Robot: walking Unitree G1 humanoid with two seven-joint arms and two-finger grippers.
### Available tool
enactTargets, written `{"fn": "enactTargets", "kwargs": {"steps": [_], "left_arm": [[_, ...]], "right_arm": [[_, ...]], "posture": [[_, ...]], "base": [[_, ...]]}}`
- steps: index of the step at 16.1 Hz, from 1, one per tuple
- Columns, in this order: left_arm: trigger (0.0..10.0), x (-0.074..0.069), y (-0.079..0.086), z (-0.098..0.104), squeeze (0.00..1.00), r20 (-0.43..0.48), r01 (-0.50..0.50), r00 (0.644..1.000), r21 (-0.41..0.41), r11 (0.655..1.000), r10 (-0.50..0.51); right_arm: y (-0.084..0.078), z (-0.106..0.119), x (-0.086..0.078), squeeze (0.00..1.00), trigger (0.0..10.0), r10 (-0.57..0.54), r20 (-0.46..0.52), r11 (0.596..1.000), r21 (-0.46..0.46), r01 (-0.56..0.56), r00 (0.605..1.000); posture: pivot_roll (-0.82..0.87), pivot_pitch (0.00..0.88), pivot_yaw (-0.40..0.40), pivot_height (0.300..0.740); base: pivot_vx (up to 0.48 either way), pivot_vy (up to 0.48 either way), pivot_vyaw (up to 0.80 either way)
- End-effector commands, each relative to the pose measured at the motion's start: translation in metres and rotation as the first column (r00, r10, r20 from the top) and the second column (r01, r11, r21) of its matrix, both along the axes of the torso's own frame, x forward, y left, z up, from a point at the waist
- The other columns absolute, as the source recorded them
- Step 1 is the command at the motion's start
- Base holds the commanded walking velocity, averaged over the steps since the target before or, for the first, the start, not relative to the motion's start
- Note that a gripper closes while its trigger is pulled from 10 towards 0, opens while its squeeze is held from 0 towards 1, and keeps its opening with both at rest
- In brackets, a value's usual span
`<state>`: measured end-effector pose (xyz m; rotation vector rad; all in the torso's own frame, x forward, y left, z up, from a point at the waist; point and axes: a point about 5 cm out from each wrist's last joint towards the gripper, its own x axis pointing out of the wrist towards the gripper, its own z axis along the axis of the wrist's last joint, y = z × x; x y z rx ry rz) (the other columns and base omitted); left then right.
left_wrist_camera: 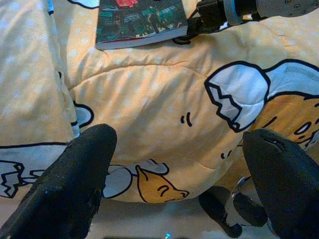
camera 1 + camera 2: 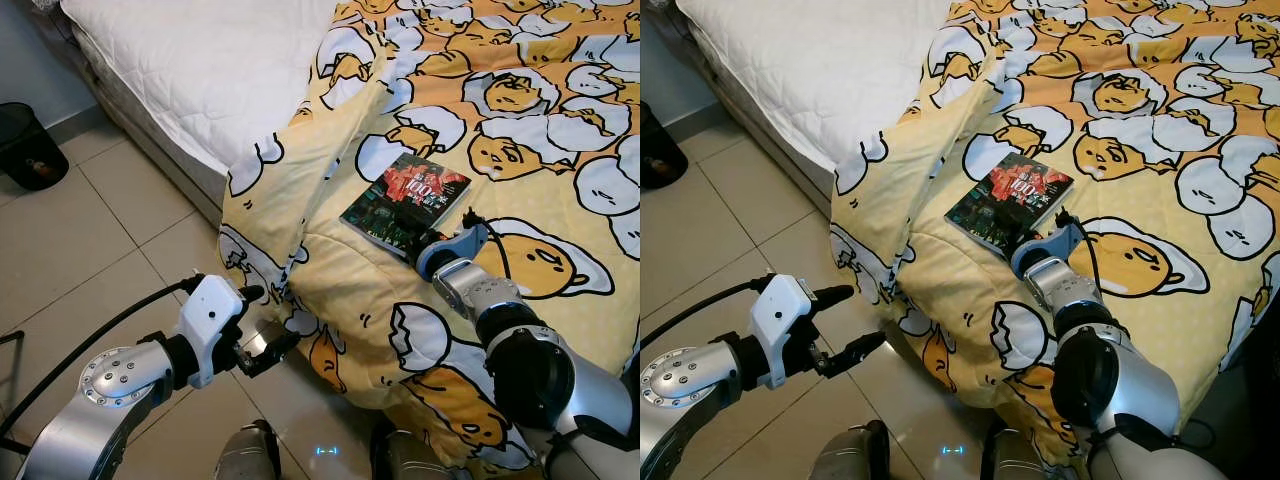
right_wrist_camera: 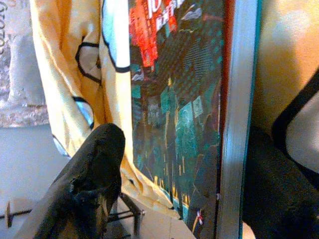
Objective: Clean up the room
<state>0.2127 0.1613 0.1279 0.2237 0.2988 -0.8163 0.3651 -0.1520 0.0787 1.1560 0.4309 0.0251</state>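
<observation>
From my left eye, my right pincer (image 2: 432, 243) reaches out over the bed (image 2: 240, 70), its tip at the near corner of a book (image 2: 405, 201) that lies flat on the yellow egg-print duvet (image 2: 530, 130). The book has a dark cover with red lettering and sits near the duvet's folded edge, which hangs down toward the tiled floor (image 2: 90, 240). My left pincer (image 2: 262, 325) is held high over the floor just beside the drooping duvet, its two black fingers parted and holding nothing. A dark bin (image 2: 28, 145) stands on the floor well apart, by the wall at the bed's far corner.

My right eye gives the same layout: the book (image 2: 1009, 201) on the duvet, my right pincer (image 2: 1032, 243) against its near corner, my left pincer (image 2: 845, 322) spread above the tiles.

From my left wrist, my two black fingers (image 1: 70, 184) stand wide apart with only the bulging duvet (image 1: 164, 109) between them, not touching it. Beyond lies the book (image 1: 139, 22), with my right pincer (image 1: 199, 25) at its corner.

From my right wrist, the book (image 3: 184, 109) lies close up, its cover and pale page edge running between my fingers (image 3: 89, 184). One finger sits on the cover side, the other on the far side of the page edge, so I straddle the book with fingers apart; I cannot tell if they press on it.
</observation>
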Motion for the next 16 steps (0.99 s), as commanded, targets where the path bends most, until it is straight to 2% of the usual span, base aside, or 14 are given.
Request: {"fn": "enactTargets", "kwargs": {"steps": [1, 16], "left_arm": [[10.0, 0.0002, 0.0023, 0.0005, 0.73, 0.001, -0.007, 1.000, 0.005, 1.000, 0.007], [10.0, 0.0012, 0.0005, -0.0005, 0.73, -0.007, 0.011, 1.000, 0.003, 1.000, -0.011]], "right_arm": [[0.0028, -0.0006, 0.0001, 0.00, 0.0, -0.014, -0.013, 1.000, 0.027, 0.015, 1.000], [0.0005, 0.0024, 0.0021, 0.00, 0.0, -0.033, -0.003, 0.999, 0.030, 0.033, 0.999]], "posture": [[0.21, 0.222, 0.037, 0.740], [0.22, 0.199, 0.048, 0.740]], "base": [[0.000, 0.000, 0.00], [0.000, 0.000, 0.00]]}}
